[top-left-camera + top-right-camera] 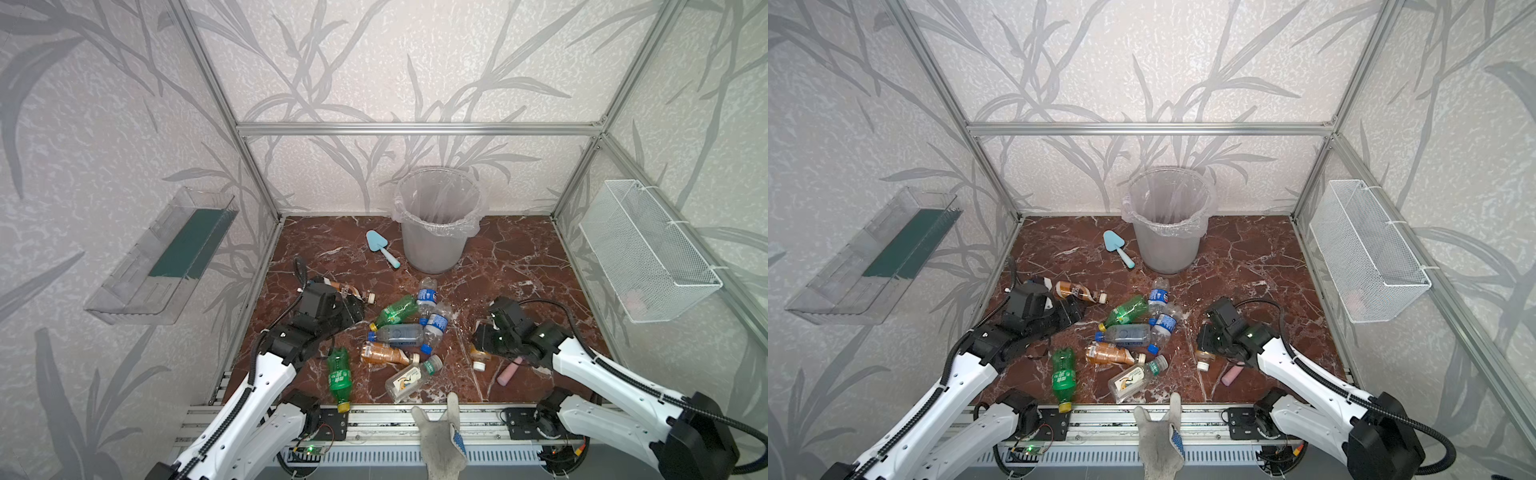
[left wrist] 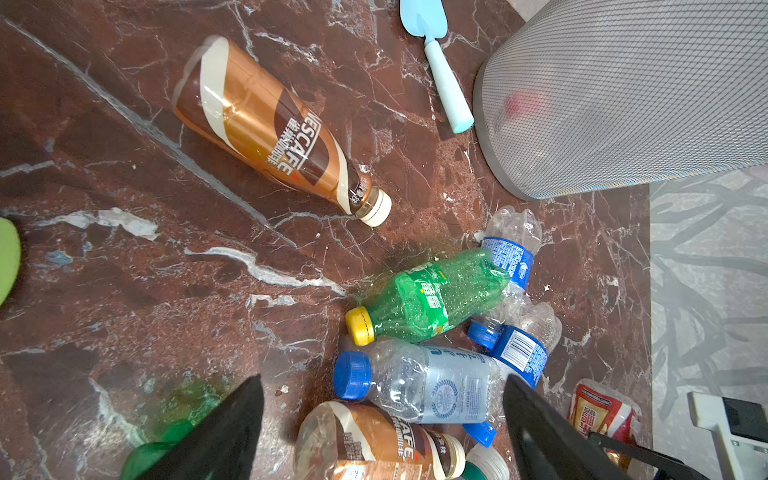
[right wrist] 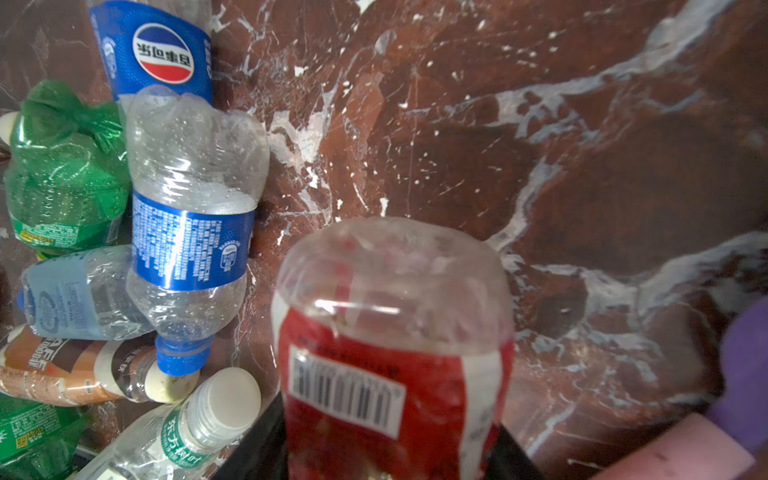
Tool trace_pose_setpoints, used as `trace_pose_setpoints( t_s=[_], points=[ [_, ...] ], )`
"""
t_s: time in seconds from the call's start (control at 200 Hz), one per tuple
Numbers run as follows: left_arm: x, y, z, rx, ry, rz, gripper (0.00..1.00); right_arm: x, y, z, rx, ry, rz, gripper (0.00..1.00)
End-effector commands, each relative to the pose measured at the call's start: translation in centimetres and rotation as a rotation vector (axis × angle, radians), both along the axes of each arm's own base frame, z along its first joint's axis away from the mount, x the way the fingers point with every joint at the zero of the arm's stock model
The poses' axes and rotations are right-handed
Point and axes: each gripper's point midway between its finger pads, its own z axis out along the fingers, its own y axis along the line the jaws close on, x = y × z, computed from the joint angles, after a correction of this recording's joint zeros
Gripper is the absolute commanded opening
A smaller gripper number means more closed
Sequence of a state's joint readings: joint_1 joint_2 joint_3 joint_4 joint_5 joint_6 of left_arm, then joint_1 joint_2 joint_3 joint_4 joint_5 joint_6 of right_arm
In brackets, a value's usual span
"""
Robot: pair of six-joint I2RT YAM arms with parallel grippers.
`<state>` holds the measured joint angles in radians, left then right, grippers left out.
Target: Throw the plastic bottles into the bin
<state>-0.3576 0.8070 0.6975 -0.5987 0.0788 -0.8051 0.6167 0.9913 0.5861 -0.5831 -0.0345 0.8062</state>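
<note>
Several plastic bottles [image 1: 399, 328] lie in a heap mid-floor: green, clear with blue labels, and brown. A green bottle [image 1: 340, 374] lies apart near the front, and a brown coffee bottle [image 1: 1077, 291] lies by the left arm. The bin [image 1: 438, 224] stands at the back wall. My left gripper [image 1: 353, 309] hovers open left of the heap; in the left wrist view the left gripper [image 2: 382, 432] holds nothing and bottles lie below it. My right gripper [image 3: 390, 449] is shut on a red-labelled bottle [image 3: 390, 332], right of the heap, low over the floor [image 1: 478, 357].
A light-blue trowel [image 1: 382, 247] lies left of the bin. A pink-handled shovel [image 1: 510, 372] lies beside my right arm. A wire basket [image 1: 648, 249] hangs on the right wall, a clear tray [image 1: 162, 257] on the left. A glove [image 1: 440, 436] rests on the front rail.
</note>
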Motion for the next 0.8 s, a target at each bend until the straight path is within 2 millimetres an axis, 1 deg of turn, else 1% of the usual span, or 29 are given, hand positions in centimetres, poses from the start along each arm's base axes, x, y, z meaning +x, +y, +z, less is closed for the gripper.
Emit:
trace_pose_setpoints(
  t_s=[0.0, 0.06, 0.09, 0.095, 0.105, 0.14, 0.155, 0.175, 0.18, 0.205, 0.215, 0.22, 0.27, 0.275, 0.29, 0.295, 0.32, 0.33, 0.365, 0.43, 0.445, 0.465, 0.5, 0.505, 0.55, 0.635, 0.65, 0.725, 0.795],
  points=[
    [-0.1, 0.5, 0.0, 0.013, -0.001, 0.017, 0.89, 0.5, 0.0, 3.6, 0.033, -0.051, 0.028, 0.49],
    [0.0, 0.5, 0.1, 0.012, -0.006, 0.017, 0.89, 1.5, 0.4, 5.9, 0.074, -0.095, 0.032, 0.49],
    [0.1, 0.4, 0.3, 0.01, -0.009, 0.017, 0.89, 2.5, 0.8, 8.0, 0.102, -0.136, 0.036, 0.49],
    [0.1, 0.5, 0.3, 0.01, -0.01, 0.018, 0.89, 2.9, 0.8, 8.7, 0.112, -0.153, 0.035, 0.48],
    [0.1, 0.4, 0.3, 0.01, -0.01, 0.016, 0.89, 3.0, 0.8, 8.9, 0.113, -0.157, 0.035, 0.48],
    [0.3, 0.4, 0.7, 0.007, -0.019, 0.018, 0.89, 4.8, 1.3, 12.5, 0.146, -0.232, 0.032, 0.48],
    [0.3, 0.4, 0.8, 0.006, -0.021, 0.019, 0.89, 5.2, 1.4, 13.2, 0.151, -0.248, 0.031, 0.48],
    [0.4, 0.4, 0.9, 0.004, -0.025, 0.021, 0.89, 6.6, 1.8, 16.3, 0.177, -0.314, 0.032, 0.47],
    [0.5, 0.4, 1.0, 0.003, -0.026, 0.021, 0.89, 6.6, 1.8, 16.3, 0.177, -0.314, 0.032, 0.47],
    [0.6, 0.3, 1.3, -0.001, -0.033, 0.023, 0.89, 7.9, 2.3, 18.7, 0.193, -0.361, 0.032, 0.47],
    [0.7, 0.3, 1.4, -0.004, -0.035, 0.023, 0.89, 8.8, 2.6, 20.9, 0.207, -0.405, 0.034, 0.48],
    [0.7, 0.3, 1.5, -0.004, -0.037, 0.024, 0.89, 8.8, 2.6, 20.9, 0.207, -0.405, 0.034, 0.48],
    [1.1, 0.0, 2.1, -0.018, -0.049, 0.024, 0.89, 11.5, 3.4, 26.9, 0.23, -0.52, 0.023, 0.49],
    [1.2, 0.0, 2.2, -0.019, -0.05, 0.025, 0.89, 11.7, 3.4, 27.1, 0.228, -0.524, 0.02, 0.5],
    [1.2, 0.0, 2.3, -0.021, -0.051, 0.026, 0.89, 12.9, 3.6, 29.4, 0.217, -0.578, 0.027, 0.53],
    [1.3, -0.1, 2.4, -0.024, -0.052, 0.027, 0.89, 12.9, 3.6, 29.4, 0.217, -0.578, 0.027, 0.53],
    [1.4, -0.2, 2.7, -0.027, -0.055, 0.027, 0.89, 14.2, 3.6, 32.0, 0.222, -0.634, 0.012, 0.57],
    [1.5, -0.2, 2.9, -0.031, -0.057, 0.027, 0.89, 14.9, 3.7, 32.2, 0.219, -0.636, 0.006, 0.6],
    [1.7, -0.4, 3.3, -0.035, -0.061, 0.025, 0.89, 17.1, 3.4, 34.9, 0.242, -0.683, -0.031, 0.66],
    [1.9, -0.4, 4.0, -0.037, -0.066, 0.021, 0.89, 21.2, 2.8, 35.5, 0.258, -0.646, -0.091, 0.78],
    [1.9, -0.5, 4.1, -0.038, -0.07, 0.021, 0.89, 21.5, 2.8, 35.5, 0.263, -0.631, -0.097, 0.8],
    [1.9, -0.4, 4.2, -0.037, -0.069, 0.023, 0.89, 22.4, 2.9, 34.5, 0.265, -0.58, -0.099, 0.84],
    [1.9, -0.4, 4.3, -0.039, -0.071, 0.026, 0.89, 22.8, 3.2, 33.8, 0.261, -0.535, -0.078, 0.88],
    [1.8, -0.3, 4.3, -0.039, -0.07, 0.028, 0.89, 22.6, 3.2, 33.2, 0.251, -0.509, -0.069, 0.9],
    [1.6, -0.1, 4.5, -0.037, -0.074, 0.032, 0.89, 21.9, 3.4, 32.3, 0.22, -0.473, -0.061, 0.94],
    [1.0, 0.7, 4.4, -0.013, -0.084, 0.05, 0.89, 19.8, 3.0, 31.0, 0.188, -0.535, -0.046, 0.96],
    [0.9, 0.8, 4.4, -0.009, -0.086, 0.054, 0.89, 19.6, 2.9, 31.3, 0.194, -0.554, -0.052, 0.96],
    [0.4, 1.3, 3.8, 0.0, -0.072, 0.061, 0.9, 17.3, 1.8, 29.1, 0.172, -0.542, -0.057, 0.97],
    [0.2, 1.5, 3.2, 0.0, -0.058, 0.064, 0.9, 15.1, 1.1, 25.9, 0.141, -0.473, -0.034, 0.96]
  ],
)
